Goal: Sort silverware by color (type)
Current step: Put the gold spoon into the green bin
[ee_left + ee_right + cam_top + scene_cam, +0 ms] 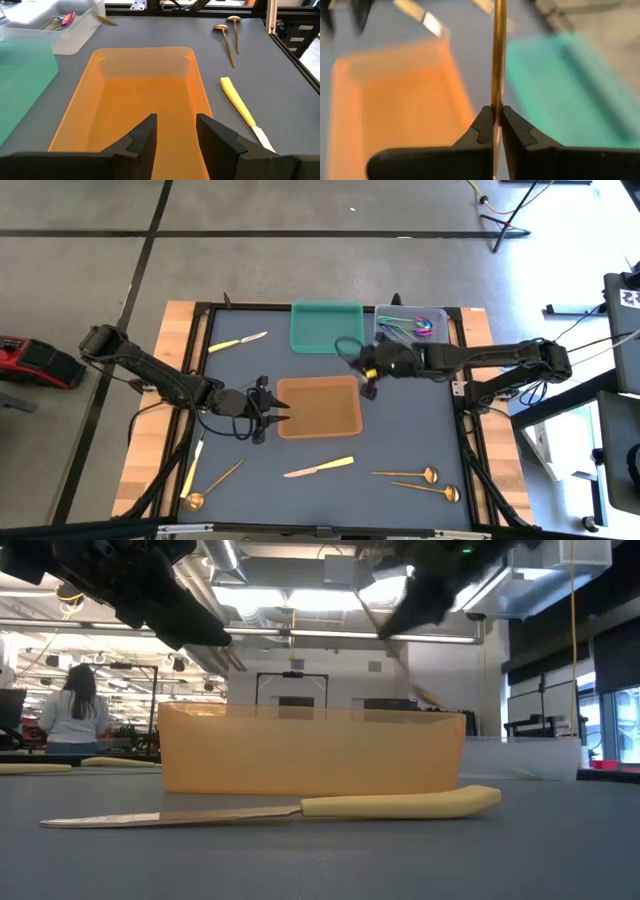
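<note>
Right gripper [494, 131] pinches a gold utensil [498, 55], probably a spoon, just off the orange tray's [352, 428] far corner; left gripper [175, 134] spread.

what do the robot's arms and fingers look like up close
Both arms are dark, nearly black, built from slim jointed segments with black cables looping along them. The left gripper ends in two matte black fingers, flat and wedge-shaped with angular stepped edges. The right gripper has the same black fingers, tapering to narrow tips, and a small yellow spot shows near its wrist. No lettering is visible.
</note>
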### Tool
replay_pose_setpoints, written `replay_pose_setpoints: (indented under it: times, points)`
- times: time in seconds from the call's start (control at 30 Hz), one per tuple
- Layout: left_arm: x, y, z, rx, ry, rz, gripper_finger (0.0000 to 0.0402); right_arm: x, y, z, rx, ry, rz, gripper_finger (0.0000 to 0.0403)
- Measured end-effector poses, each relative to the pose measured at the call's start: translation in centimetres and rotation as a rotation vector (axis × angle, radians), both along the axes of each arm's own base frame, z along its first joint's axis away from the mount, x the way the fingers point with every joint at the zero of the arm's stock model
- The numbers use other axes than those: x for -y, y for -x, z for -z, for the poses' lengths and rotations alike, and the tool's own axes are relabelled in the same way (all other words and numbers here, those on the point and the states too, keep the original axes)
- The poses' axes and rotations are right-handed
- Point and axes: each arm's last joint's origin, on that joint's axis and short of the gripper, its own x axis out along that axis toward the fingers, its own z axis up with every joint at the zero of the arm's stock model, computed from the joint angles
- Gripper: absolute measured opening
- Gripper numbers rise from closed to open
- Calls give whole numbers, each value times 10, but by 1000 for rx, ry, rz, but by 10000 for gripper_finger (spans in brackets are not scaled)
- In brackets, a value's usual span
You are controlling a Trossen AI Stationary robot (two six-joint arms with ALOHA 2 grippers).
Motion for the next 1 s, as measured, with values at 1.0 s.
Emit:
replay_pose_setpoints:
  times: [1.0]
  points:
    - [0, 0, -1, 8, 1, -4, 132, 144, -44, 85, 7, 128, 287, 18]
